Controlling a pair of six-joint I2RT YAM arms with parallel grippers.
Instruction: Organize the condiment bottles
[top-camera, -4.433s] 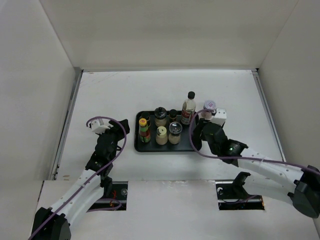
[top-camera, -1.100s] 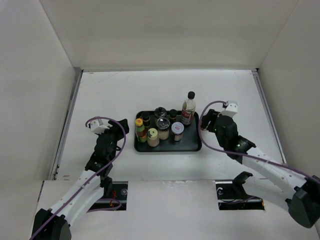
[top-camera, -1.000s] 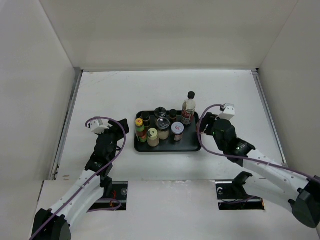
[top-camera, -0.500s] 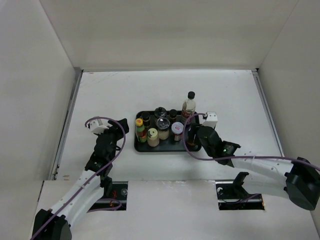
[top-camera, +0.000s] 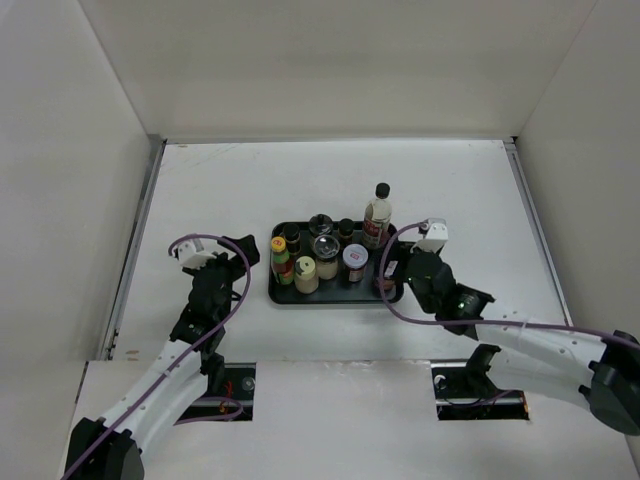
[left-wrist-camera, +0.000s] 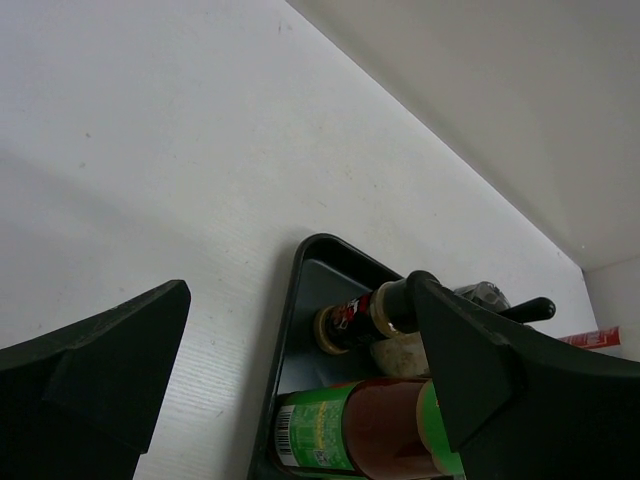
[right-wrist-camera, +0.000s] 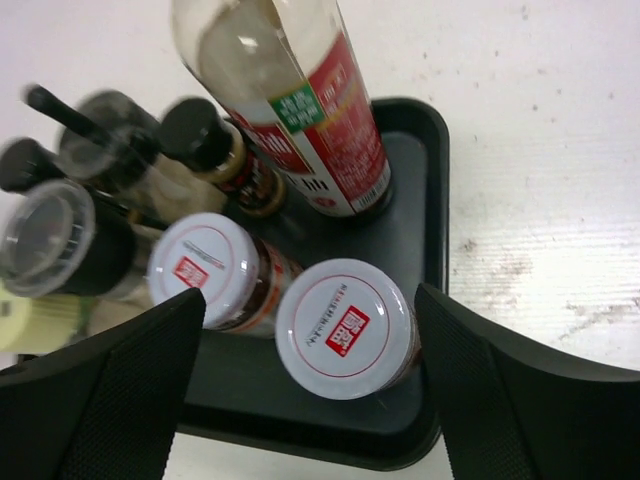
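**Black tray** (top-camera: 330, 293): rectangular, with a raised rim. It lies near the middle of the white table (top-camera: 220, 190). All the condiment bottles stand upright on it, packed close.

**Contents, right to left:**
- Tall clear bottle (right-wrist-camera: 300, 100): black cap, red label with a green patch. Stands in the far right corner.
- White-lidded jar (right-wrist-camera: 345, 328): red mark on the lid, dark contents. Stands in the near right corner, just beside the tray wall.
- Second white-lidded jar (right-wrist-camera: 208, 270): same red mark. Stands just to the left of the first; the pictures do not settle whether the two touch.
- Small black-capped bottle (right-wrist-camera: 205, 135): brown body. Stands behind the two white lids, close against the foot of the tall bottle.
- Clear-lidded jar (top-camera: 325, 248): stands mid-tray.
- Cream-lidded jar (top-camera: 306, 273): stands in front of the clear-lidded jar and to its left.
- Black-lidded jar (top-camera: 320, 222): stands in the back row. It is blurred in the right wrist view.
- Yellow-capped sauce bottle (top-camera: 280, 258): red contents, green label. Stands at the left end.
- Slim dark bottle (left-wrist-camera: 370, 315): black cap. Stands just behind the sauce bottle at the left end.

**Right gripper** (right-wrist-camera: 310, 295): sits over the tray's near right corner. Its jaws are apart, one finger on each side of the first white-lidded jar. The second jar's lid is partly in the same gap. Neither finger visibly presses on the jar.

**Left gripper** (left-wrist-camera: 300, 290): sits low over the bare table, just off the tray's left end, and faces the sauce bottle. Its jaws are wide apart with nothing held; the table surface, the tray's corner, the slim dark bottle and part of the sauce bottle show between the fingers.
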